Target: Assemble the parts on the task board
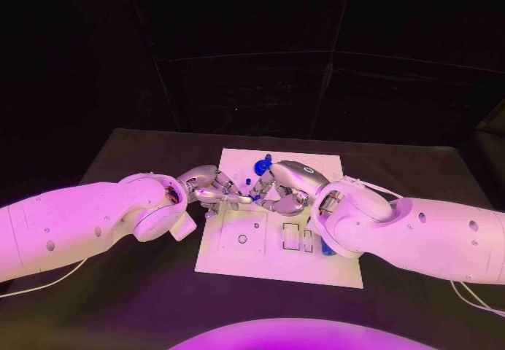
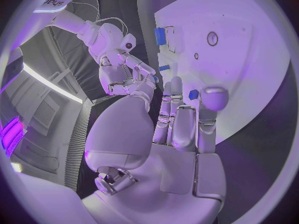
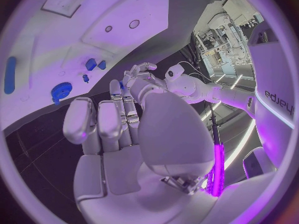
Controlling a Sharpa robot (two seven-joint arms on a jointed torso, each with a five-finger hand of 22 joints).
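Both hands' fingers are nearly closed, so the small, probably light, stiff blue part [image 2: 194,94] gets pinched by its sides, carefully.

— What carried everything?

— A black, matte table [image 1: 126,292], its top stretching well past the plate on every side.

— And what lay straight on it?

— A flat white rectangular task board [image 1: 279,266], lying roughly in the middle of the table, its long sides running away from the robot. Dark tabletop showed all round the board's edges.
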